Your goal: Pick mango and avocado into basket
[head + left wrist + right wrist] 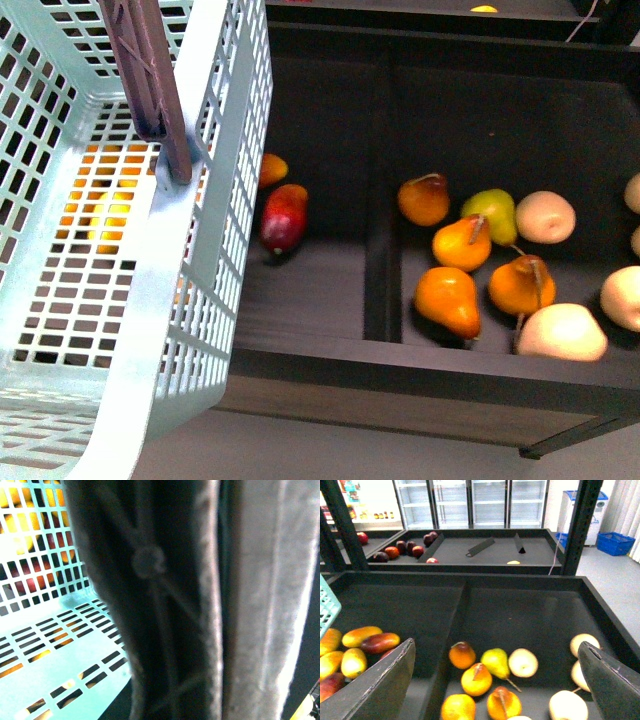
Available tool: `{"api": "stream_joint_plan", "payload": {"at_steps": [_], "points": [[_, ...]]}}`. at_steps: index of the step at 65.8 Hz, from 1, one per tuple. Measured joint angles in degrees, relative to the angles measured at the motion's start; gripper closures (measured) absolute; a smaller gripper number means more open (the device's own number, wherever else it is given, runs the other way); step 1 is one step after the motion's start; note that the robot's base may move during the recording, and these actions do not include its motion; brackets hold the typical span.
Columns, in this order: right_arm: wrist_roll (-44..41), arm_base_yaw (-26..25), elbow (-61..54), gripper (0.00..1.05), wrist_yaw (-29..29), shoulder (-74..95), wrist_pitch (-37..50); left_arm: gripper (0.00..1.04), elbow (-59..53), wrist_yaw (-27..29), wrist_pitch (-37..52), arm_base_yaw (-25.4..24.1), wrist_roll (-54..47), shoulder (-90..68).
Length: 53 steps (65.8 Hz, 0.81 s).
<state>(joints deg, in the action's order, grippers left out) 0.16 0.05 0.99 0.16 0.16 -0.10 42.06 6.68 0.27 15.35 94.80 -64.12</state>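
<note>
The right tool (496,646) has dark grey, wedge-shaped fingers (385,685).

The basket (150,300) runs off the front view's left, top and bottom edges; fruit behind it shows only as yellow-orange patches (110,215) through the slots. An orange fruit (272,168) beside its wall is half hidden. The right edge cuts several pale fruits (628,297). The left wrist view is mostly a dark blurred mass (165,605).
</note>
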Motion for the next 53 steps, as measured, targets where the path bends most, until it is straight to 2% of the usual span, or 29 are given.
{"api": "stream_joint_plan", "payload": {"at_steps": [53], "points": [[0.0, 0.0, 0.0, 0.09, 0.0, 0.0, 0.0, 0.90, 0.0, 0.1, 0.0, 0.0, 0.0, 0.0]]}}
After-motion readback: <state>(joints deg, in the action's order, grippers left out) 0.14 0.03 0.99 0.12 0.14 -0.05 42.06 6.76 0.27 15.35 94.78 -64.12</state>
